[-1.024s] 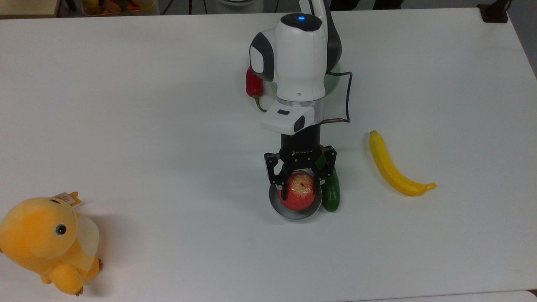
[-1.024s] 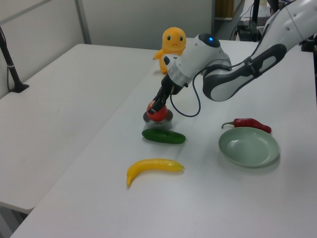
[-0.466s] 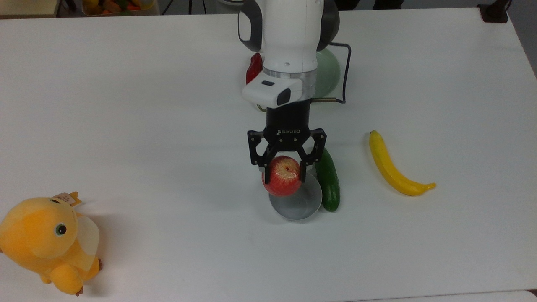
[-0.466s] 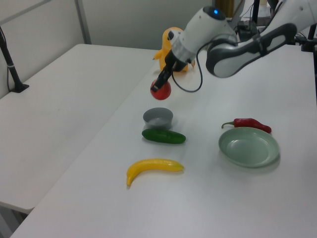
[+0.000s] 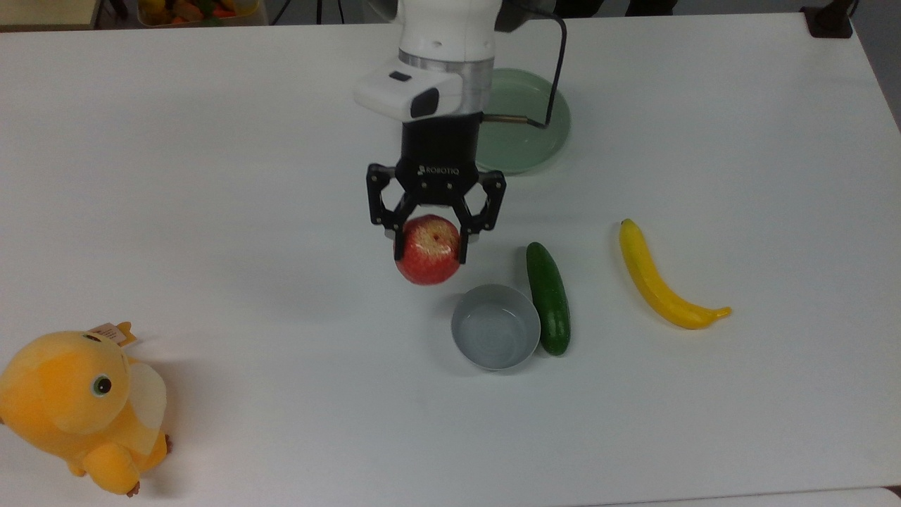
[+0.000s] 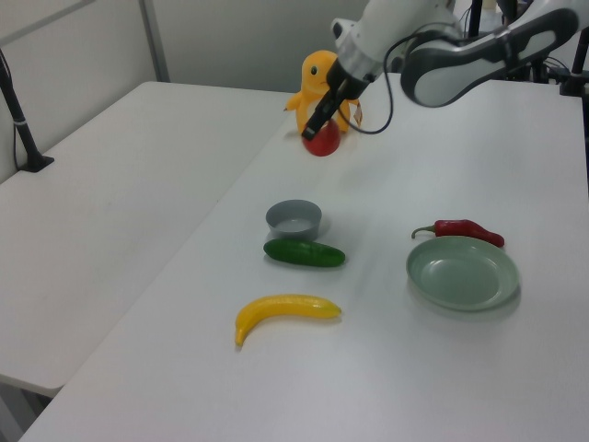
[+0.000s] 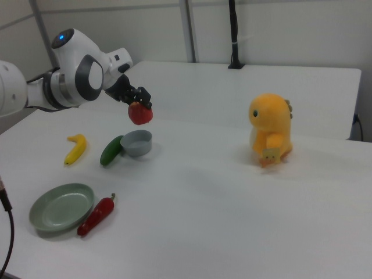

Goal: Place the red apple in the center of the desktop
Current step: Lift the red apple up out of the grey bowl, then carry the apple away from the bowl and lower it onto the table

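**A:** Since the last frame the round red apple (image 5: 428, 250) with the yellowish speckled patch has come up out of the small grey bowl (image 5: 495, 327) and shifted toward the top view's upper left. Arm pulled back with it.

**B:** Grip state?

**A:** Black two-finger gripper (image 5: 429, 243) has its fingers (image 5: 398, 243) pinching the apple from both sides. Apple hangs in the air, clear of the bench, stem dimple facing up in the top view.

**B:** Where is it relative to the bowl?

**A:** Top view: up and left of the bowl, not over it. Right view shows the apple (image 7: 140, 113) above the bowl (image 7: 137, 142), with the gripper (image 7: 138, 105) on top of it. Left view puts the apple (image 6: 322, 140) in front of the yellow plush toy (image 6: 324, 83), gripper (image 6: 318, 129) angled down onto it.

**B:** Bench layout?

**A:** Large plain white bench (image 5: 211, 176). Dark green cucumber (image 5: 549, 298) lies touching the bowl on the top view's right. Yellow banana (image 5: 658, 282) further right, apart from the cucumber. Pale green round plate (image 5: 538, 120) near the far edge, partly behind the arm. Plush toy (image 5: 81, 412) sits at the top view's lower left corner, well apart from everything.

**B:** Chili?

**A:** Long red chili pepper (image 7: 97, 215) lies just beside the plate (image 7: 62, 207) in the right view, on the right view's right.
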